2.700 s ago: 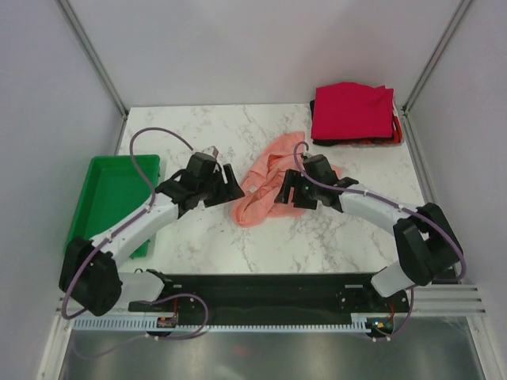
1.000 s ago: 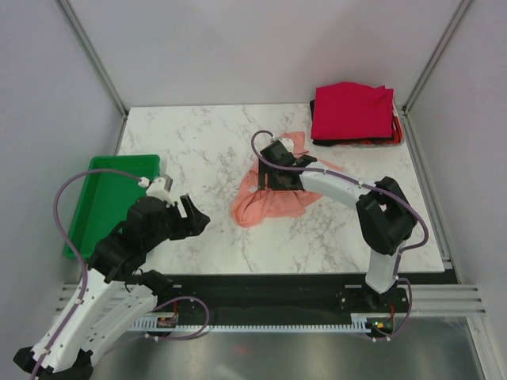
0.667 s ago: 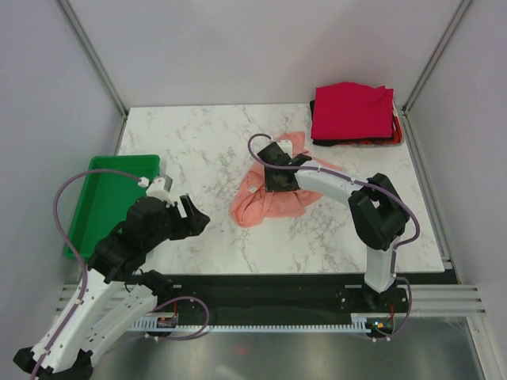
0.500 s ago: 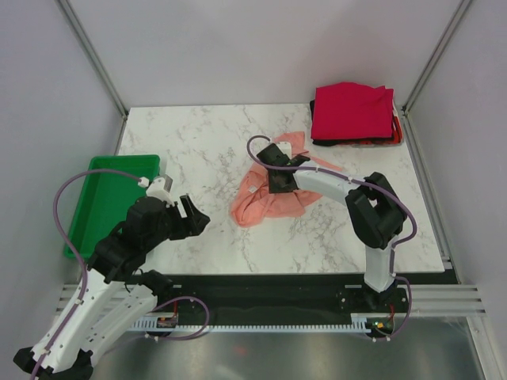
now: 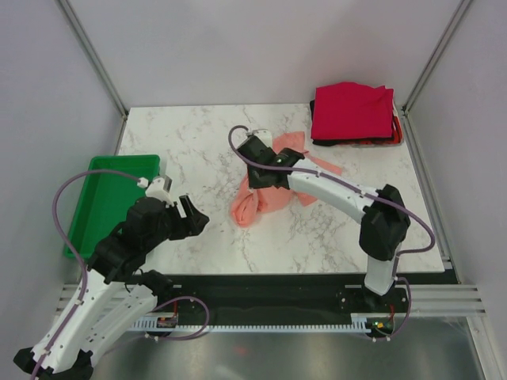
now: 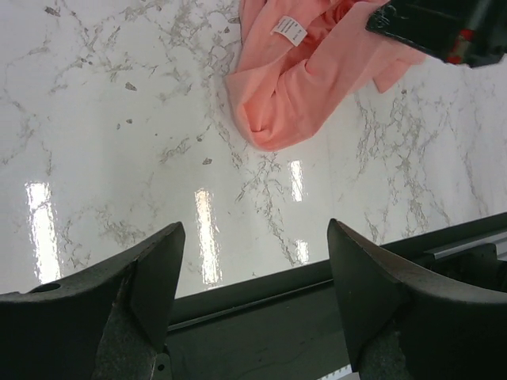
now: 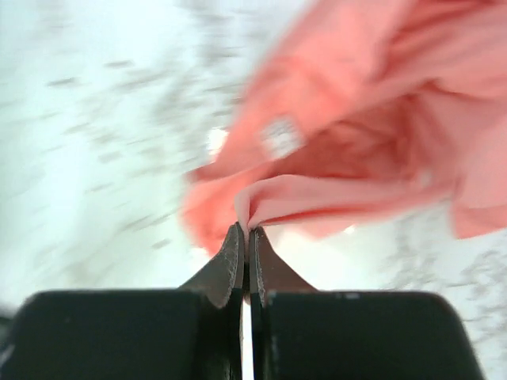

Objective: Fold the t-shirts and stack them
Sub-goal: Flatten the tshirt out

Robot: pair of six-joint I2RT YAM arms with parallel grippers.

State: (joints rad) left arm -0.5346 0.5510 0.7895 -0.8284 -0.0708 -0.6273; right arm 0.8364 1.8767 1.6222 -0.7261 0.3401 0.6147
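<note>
as the right arm drags the pink shirt left, no fold is yet made

since a second ago the right gripper (image 7: 245,232) has swung toward the left and far side of the marble table (image 5: 198,134), taking cloth with it. its jaws are pressed together on a thin ridge of the salmon-pink shirt (image 5: 257,202), plain in the blurred right wrist view. the shirt, spread about as wide as a moment back, is still a loose bunch lying mid-table, under and just in front of that gripper, with its white label (image 6: 287,30) turned up. the left gripper (image 6: 253,261) has held its pulled-back place over the near left of the table, fingers wide apart with nothing between them, well apart from the shirt.

my reading: this is repositioning or shaking out, not folding. the garment is still crumpled, so it wants flattening before any crease can be set, and likely both arms.

count: one loose shirt. one stack (image 5: 352,111) in the far right corner, a crimson shirt on top, with black and orange-red edges showing beneath, so three folded as far as i can tell. one green tray (image 5: 111,198) at the left edge. two arms.
</note>
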